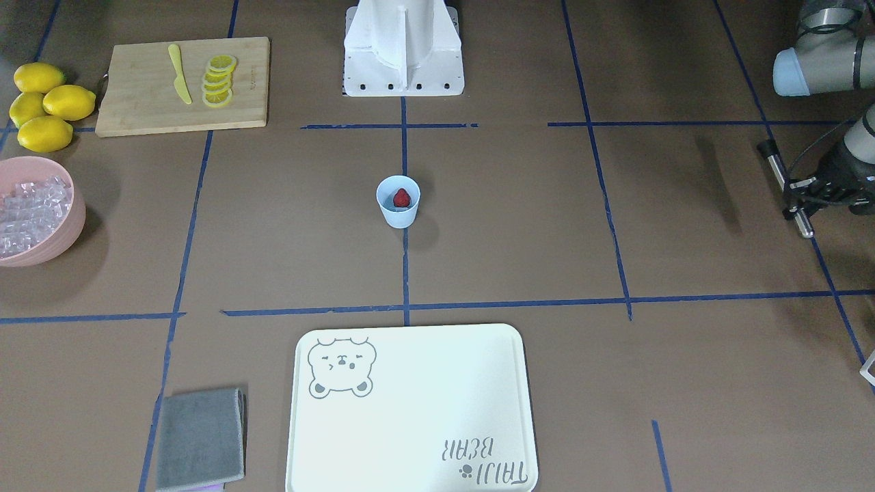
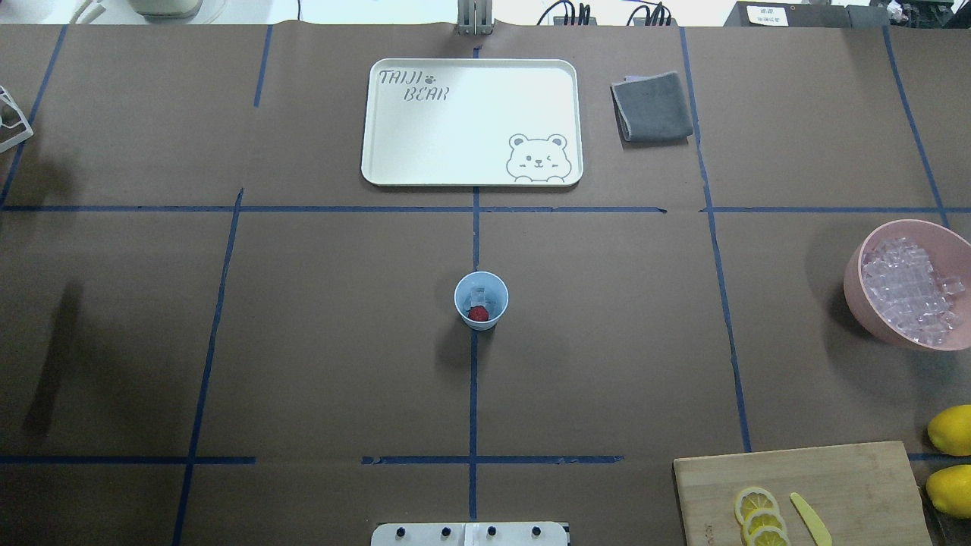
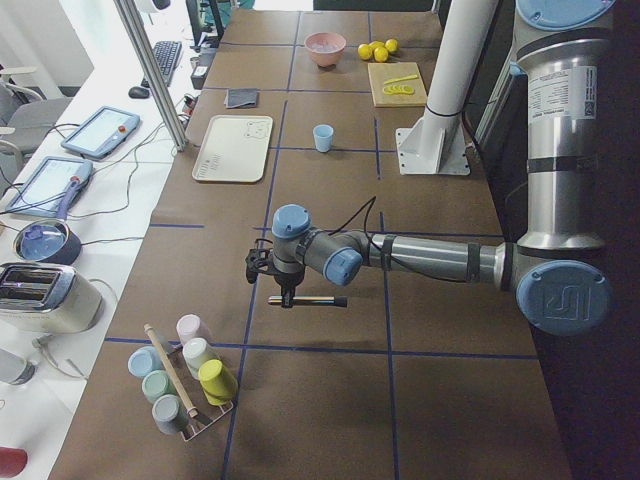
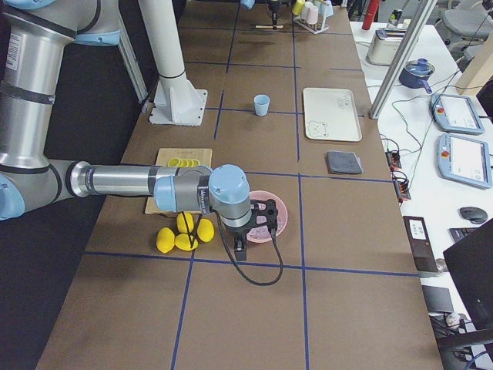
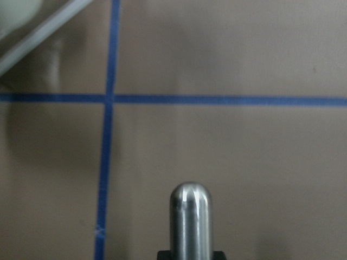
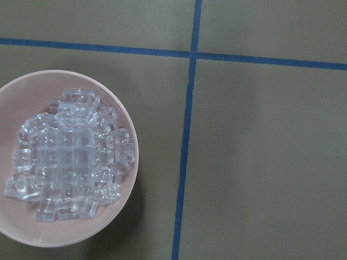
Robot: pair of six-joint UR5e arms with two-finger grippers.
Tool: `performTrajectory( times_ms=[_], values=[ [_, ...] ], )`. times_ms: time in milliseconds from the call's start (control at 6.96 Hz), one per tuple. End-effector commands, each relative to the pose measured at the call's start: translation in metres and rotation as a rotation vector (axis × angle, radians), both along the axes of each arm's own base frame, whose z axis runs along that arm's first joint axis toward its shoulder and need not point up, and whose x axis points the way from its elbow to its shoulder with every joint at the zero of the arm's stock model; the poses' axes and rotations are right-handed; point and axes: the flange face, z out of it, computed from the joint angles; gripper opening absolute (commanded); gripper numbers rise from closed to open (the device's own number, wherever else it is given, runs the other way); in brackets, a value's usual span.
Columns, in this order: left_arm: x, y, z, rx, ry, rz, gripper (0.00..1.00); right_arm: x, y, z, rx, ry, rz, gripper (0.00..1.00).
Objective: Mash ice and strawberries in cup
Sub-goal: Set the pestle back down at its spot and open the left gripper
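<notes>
Front-facing: shows the left fingers point(image 1: 798, 193) at the right edge, closed tight on a slanting metal rod point(image 1: 778, 166), well apart from the cup point(image 1: 398, 217). Puts that cup upright at mid-counter point(image 1: 547, 239) with a strawberry point(image 1: 402, 198) inside; leaves any ice there hard to make out.

Overhead: keeps both arms out of frame; reveals ice cubes point(image 2: 479, 293) in the cup, touching the berry. Cuts off a pink bowl point(image 2: 857, 311) of more ice at the right edge.

Left side: catches the left fingers gripping the rod, held level above the counter.

Right side: sets the right fingers point(image 4: 241, 245) by the pink bowl; shows them wide open.

Left wrist: shows only the rod's rounded tip over blue tape.

Right wrist: looks down on the bowl, left rim cut off.
</notes>
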Motion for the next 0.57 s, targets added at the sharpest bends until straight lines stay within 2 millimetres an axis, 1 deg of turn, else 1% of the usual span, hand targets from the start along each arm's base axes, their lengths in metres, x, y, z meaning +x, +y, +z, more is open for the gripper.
performTrajectory(
  times_ms=[0,144,287,431],
  values=[
    [0.0272,0.0121,0.0253,0.009,0.012,0.047,0.04,0.0000,-0.0001,-0.0001,0.002,0.000,-0.001,1.00],
    [0.0339,0.0151,0.0277,0.005,0.010,0.062,0.04,0.0000,0.0007,0.0006,-0.001,0.000,-0.001,1.00],
    [0.0356,0.0154,0.0294,0.002,0.009,0.066,0.07,0.0000,0.0007,0.0006,-0.001,0.000,-0.001,1.00],
    [0.0353,0.0155,0.0310,0.001,0.006,0.066,0.71,0.0000,0.0007,0.0006,-0.001,0.000,-0.001,1.00]
  ],
)
